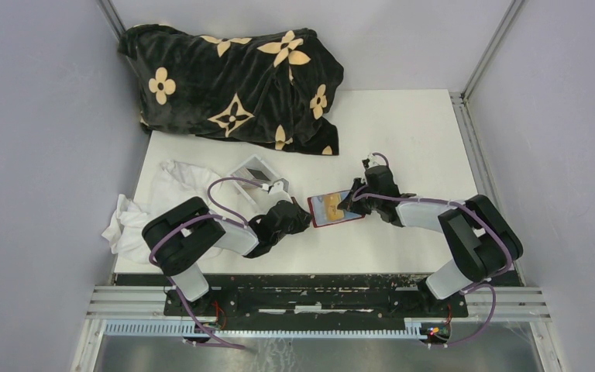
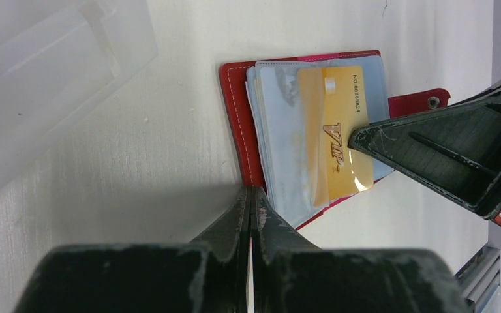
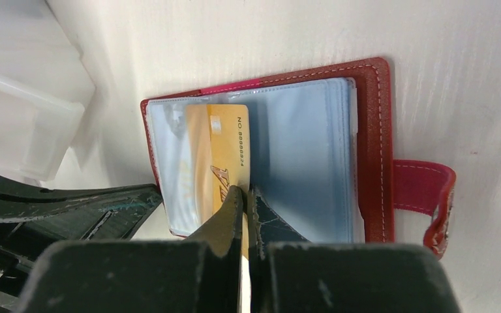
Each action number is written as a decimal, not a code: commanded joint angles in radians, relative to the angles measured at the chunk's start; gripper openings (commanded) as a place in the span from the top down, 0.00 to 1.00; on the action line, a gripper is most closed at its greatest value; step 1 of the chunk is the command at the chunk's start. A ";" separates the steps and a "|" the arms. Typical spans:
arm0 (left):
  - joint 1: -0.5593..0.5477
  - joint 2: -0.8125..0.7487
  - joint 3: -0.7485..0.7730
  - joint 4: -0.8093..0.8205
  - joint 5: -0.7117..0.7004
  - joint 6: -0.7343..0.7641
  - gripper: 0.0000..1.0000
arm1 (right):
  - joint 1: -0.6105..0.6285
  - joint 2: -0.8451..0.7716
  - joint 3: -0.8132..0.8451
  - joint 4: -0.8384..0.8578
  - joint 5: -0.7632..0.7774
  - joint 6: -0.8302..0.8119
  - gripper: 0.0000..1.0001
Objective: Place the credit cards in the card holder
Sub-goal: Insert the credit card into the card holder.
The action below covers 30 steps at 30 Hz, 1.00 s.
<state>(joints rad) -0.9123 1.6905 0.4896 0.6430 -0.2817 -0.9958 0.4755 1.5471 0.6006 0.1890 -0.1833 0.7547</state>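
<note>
The red card holder (image 1: 339, 218) lies open on the table, its clear sleeves facing up. A yellow-orange credit card (image 1: 328, 204) sits partly inside a sleeve. My left gripper (image 1: 307, 215) is shut on the holder's red edge (image 2: 235, 117), with its tips (image 2: 252, 192) pinching the cover. My right gripper (image 1: 350, 200) is shut on the yellow card (image 3: 225, 143), with its tips (image 3: 244, 192) on the card's near end. The snap tab (image 3: 430, 189) sticks out on the right. The grey and light blue cards cannot be made out.
A clear plastic box (image 1: 256, 170) stands just behind my left gripper and also shows in the left wrist view (image 2: 52, 78). A white cloth (image 1: 163, 194) lies at the left. A black blanket with tan flowers (image 1: 232, 77) covers the far left of the table.
</note>
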 commanded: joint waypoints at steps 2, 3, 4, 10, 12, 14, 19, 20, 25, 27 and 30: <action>-0.020 0.041 -0.030 -0.124 0.042 0.052 0.97 | -0.002 0.084 0.027 0.002 -0.014 -0.013 0.99; -0.020 0.040 -0.028 -0.124 0.042 0.052 0.97 | 0.001 0.097 0.031 0.001 -0.029 -0.015 0.99; -0.020 0.041 -0.027 -0.124 0.042 0.052 0.97 | 0.003 0.105 0.035 -0.001 -0.037 -0.016 0.99; -0.020 0.046 -0.013 -0.129 0.045 0.055 0.97 | 0.016 0.129 0.047 -0.004 -0.078 -0.021 0.99; -0.020 0.047 -0.007 -0.136 0.045 0.058 0.97 | 0.027 0.130 0.053 -0.013 -0.082 -0.023 0.99; -0.019 0.046 -0.002 -0.142 0.043 0.061 0.97 | 0.041 0.130 0.058 -0.024 -0.086 -0.029 0.99; -0.019 0.041 0.007 -0.158 0.034 0.067 0.97 | 0.063 0.117 0.071 -0.072 -0.100 -0.052 0.99; -0.019 0.039 0.008 -0.161 0.030 0.069 0.97 | 0.068 0.115 0.073 -0.081 -0.110 -0.056 0.99; -0.020 0.035 0.010 -0.169 0.021 0.072 0.97 | 0.098 0.092 0.073 -0.132 -0.117 -0.079 0.99; -0.020 0.032 0.009 -0.170 0.022 0.072 0.97 | 0.101 0.081 0.067 -0.153 -0.110 -0.093 0.99; -0.020 0.031 0.009 -0.171 0.018 0.070 0.97 | 0.102 0.073 0.058 -0.164 -0.112 -0.103 0.99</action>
<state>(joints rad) -0.9161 1.6894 0.5030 0.6189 -0.2871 -0.9844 0.5484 1.6207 0.6823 0.1722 -0.2588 0.7067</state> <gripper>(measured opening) 0.032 0.014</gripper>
